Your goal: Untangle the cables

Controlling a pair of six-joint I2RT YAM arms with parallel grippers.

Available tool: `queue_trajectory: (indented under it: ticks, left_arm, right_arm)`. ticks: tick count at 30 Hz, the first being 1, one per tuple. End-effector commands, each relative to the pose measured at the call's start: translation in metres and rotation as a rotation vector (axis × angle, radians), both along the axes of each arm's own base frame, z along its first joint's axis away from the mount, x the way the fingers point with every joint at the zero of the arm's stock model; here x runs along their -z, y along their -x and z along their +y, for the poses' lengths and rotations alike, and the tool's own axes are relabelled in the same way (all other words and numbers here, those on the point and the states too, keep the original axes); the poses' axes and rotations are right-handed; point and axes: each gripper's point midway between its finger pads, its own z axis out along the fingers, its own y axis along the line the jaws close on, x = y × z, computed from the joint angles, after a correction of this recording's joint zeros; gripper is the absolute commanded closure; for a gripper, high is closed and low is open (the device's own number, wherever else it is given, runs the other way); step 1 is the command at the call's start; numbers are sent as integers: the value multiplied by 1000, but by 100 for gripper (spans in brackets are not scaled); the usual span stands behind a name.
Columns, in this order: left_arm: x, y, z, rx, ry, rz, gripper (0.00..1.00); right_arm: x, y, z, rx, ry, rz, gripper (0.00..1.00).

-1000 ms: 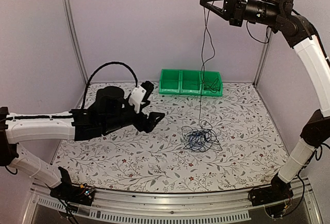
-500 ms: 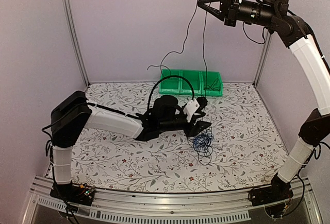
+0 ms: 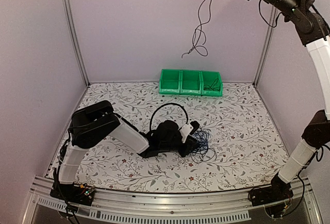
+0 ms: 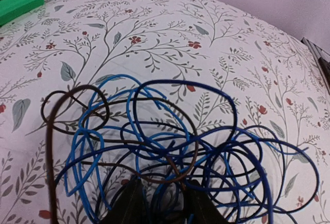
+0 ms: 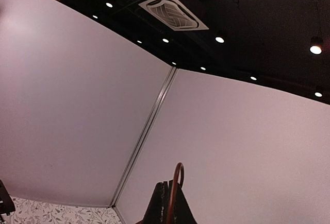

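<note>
Separation is in hand: one cable (image 3: 196, 46) is pinched high above the tangle (image 3: 202, 145) by the right gripper (image 5: 168, 198); closure is next required of the half-open left gripper (image 4: 164, 199) astride it.

Tangle of cables (image 3: 202, 151) on the tabletop (image 3: 247, 131) right of centre, left gripper (image 4: 162, 206) low at its left edge, jaws astride some strands, three-compartment bin (image 3: 180, 82) behind by the back wall, stray cable (image 3: 210, 86) in its right compartment, hanging cable (image 3: 198, 33) high above, pinched in the right gripper (image 5: 168, 206).
</note>
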Motion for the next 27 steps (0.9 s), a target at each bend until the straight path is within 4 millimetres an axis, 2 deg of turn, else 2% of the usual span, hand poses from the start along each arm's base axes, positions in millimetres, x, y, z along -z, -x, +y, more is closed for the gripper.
queue_trajectory:
  ticks: [1, 3, 5, 10, 14, 16, 19, 21, 23, 27]
  left_arm:
    - [7, -13, 21, -87, -61, -16, 68]
    - [-10, -15, 23, -86, -61, -46, 68]
    - [-39, -14, 22, -75, -28, -84, 64]
    - [-130, -14, 29, -95, 91, -177, 46]
    - [-189, -8, 32, -60, 193, -163, 31]
    - [-203, -8, 29, -51, 177, -121, 30]
    - [-212, -18, 42, -151, 131, -79, 30]
    - [-216, -18, 58, -204, 127, -79, 30]
    - [-217, -17, 79, -260, 123, -83, 30]
    - [-214, -11, 113, -329, 83, -82, 30]
  right_arm:
    - [-53, 28, -38, 142, -107, -214, 100]
    - [-52, 26, -39, 178, -82, -257, 100]
    - [-42, 12, -34, 214, -47, -257, 100]
    - [4, -29, -22, 277, 33, -182, 100]
    - [41, -64, -25, 327, 81, -98, 100]
    - [62, -90, -34, 365, 100, -34, 100]
    - [95, -134, -53, 410, 103, 93, 100]
    - [117, -163, -65, 434, 96, 172, 100]
    - [132, -186, -78, 464, 82, 231, 100]
    - [162, -226, -93, 539, 85, 288, 100]
